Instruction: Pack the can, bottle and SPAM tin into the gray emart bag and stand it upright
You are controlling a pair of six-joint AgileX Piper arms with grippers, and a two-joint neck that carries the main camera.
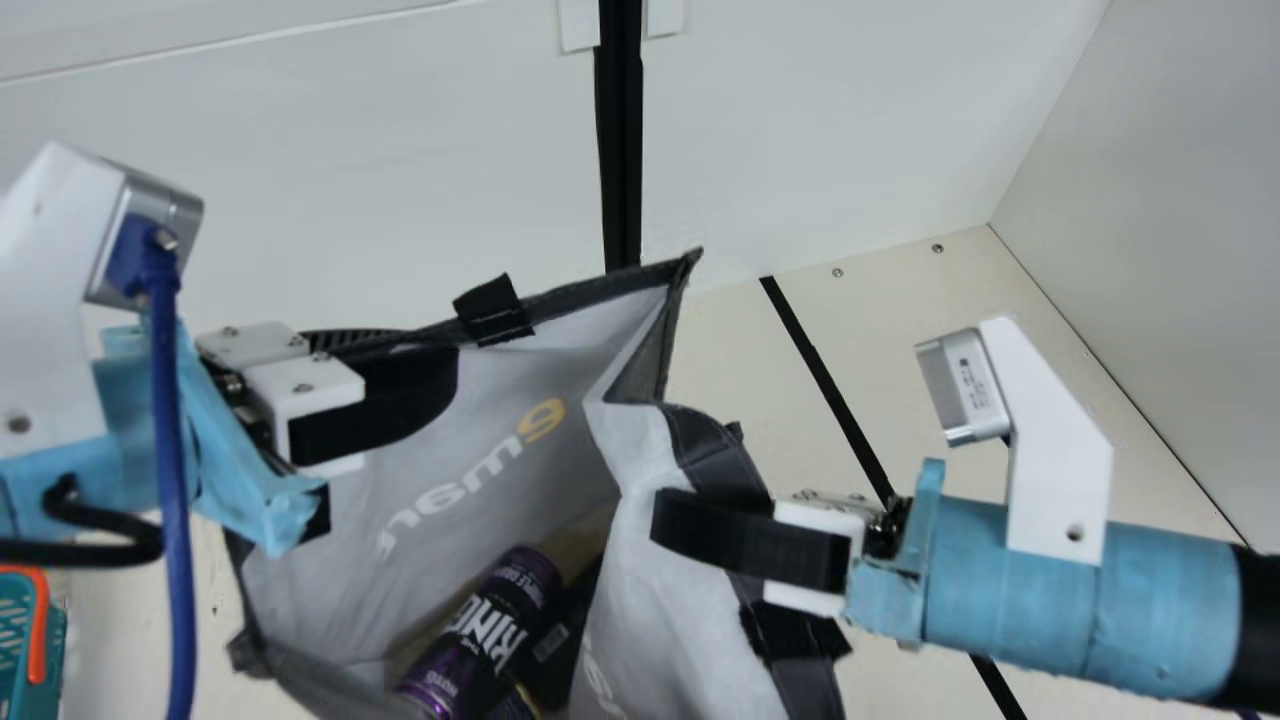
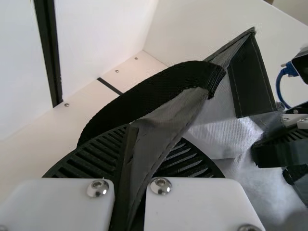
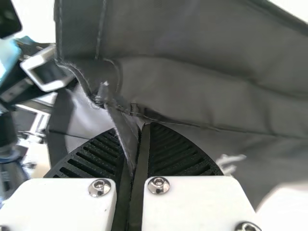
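At the left of the main view my left gripper (image 1: 385, 385) is shut on the rim of the gray bag (image 1: 500, 390); in the left wrist view the rim's cloth runs between the pads of this gripper (image 2: 129, 163). My right gripper (image 1: 715, 530) holds the bag's opposite side, and in the right wrist view a fold of cloth is pinched in that gripper (image 3: 137, 159). The bag's mouth gapes toward the neck camera. Deep inside lies a purple can (image 1: 480, 635), tilted. Beside it are a dark object (image 1: 562, 635) and a yellow-edged one; which they are, I cannot tell.
A teal basket (image 1: 20, 640) with an orange part stands at the lower left. The white back wall (image 1: 400, 180) rises close behind the bag, and a white side wall (image 1: 1160, 220) stands at the right. Black tape (image 1: 825, 380) crosses the cream table.
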